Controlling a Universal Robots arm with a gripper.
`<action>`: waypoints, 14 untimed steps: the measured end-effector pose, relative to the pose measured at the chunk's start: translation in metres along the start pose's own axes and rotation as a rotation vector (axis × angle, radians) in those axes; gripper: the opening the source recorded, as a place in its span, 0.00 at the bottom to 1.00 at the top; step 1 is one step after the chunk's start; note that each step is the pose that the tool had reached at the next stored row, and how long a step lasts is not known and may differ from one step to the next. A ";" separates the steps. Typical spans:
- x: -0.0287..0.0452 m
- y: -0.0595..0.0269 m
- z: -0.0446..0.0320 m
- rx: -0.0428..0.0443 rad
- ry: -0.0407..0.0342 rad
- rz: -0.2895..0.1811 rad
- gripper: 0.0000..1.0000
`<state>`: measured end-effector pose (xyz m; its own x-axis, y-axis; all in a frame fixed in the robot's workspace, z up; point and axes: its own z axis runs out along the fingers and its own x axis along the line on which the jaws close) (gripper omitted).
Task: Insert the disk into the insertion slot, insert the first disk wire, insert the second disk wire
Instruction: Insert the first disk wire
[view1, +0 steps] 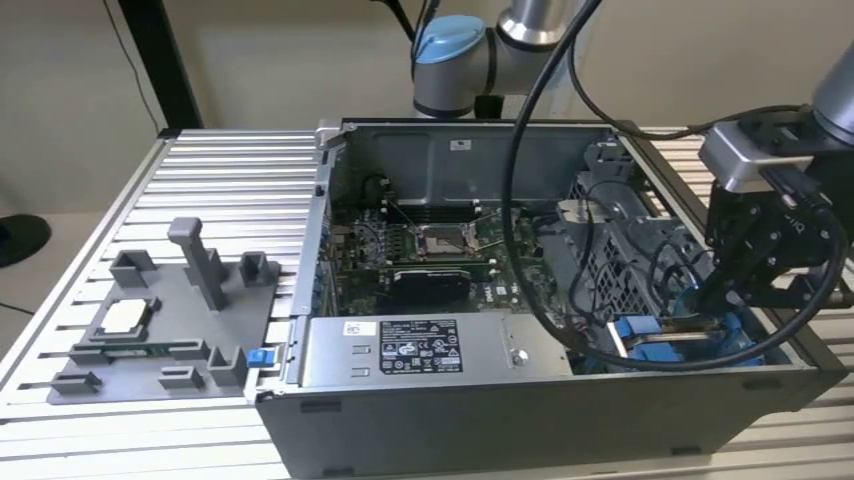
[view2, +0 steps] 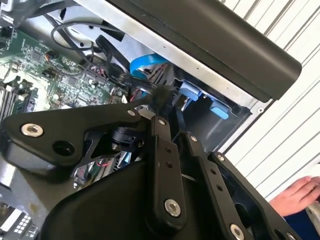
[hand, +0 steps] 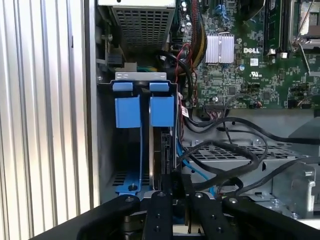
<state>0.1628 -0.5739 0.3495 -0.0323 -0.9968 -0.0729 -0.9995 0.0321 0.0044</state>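
The gripper reaches into the open computer case on the table, at the case's near corner on the exterior view's right. Its jaws, drawn narrow, pinch a disk wire's plug at the end of the disk, which stands edge-on in the insertion slot beside two blue tabs.

Grey fixture lies on slatted table; silver box sits inside computer case.

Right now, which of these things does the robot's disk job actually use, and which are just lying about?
In the job: gripper, disk in blue frame, drive bay, probably the blue cable.
Lying about: grey holder tray, silver box, circuit board, a person's hand.
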 end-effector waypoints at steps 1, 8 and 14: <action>0.0027 -0.0001 0.0001 -0.0013 -0.0027 0.000 0.00; 0.0069 -0.0005 0.0024 -0.0300 -0.0135 0.006 0.00; 0.0068 -0.0115 0.0055 -0.0520 -0.0268 0.008 0.00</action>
<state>0.1741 -0.5807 0.3434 -0.0408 -0.9942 -0.0994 -0.9978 0.0353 0.0568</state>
